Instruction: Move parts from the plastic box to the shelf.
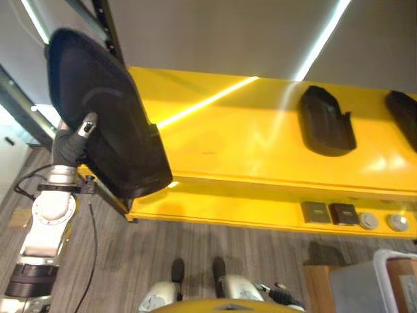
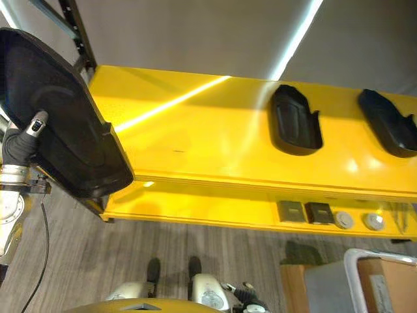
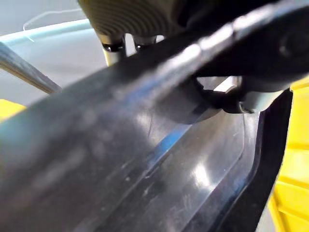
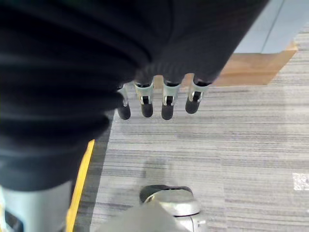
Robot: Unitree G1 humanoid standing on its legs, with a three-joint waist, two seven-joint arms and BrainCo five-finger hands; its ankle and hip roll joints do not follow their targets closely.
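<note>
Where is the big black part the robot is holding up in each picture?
Left eye view: the big black part is at the upper left, held by the left hand over the yellow shelf's left end.
Right eye view: at the far left, again over that end.
Left wrist view: very close, running across the picture.
Right wrist view: not there.
Shared landmark: the yellow shelf.

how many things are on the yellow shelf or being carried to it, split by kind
black plastic parts: 3, one held up by the left hand at the shelf's left end, two lying on the top of the yellow shelf at and
small dark square pieces on the lower ledge: 2
small round grey pieces on the lower ledge: 2
total: 7
</note>
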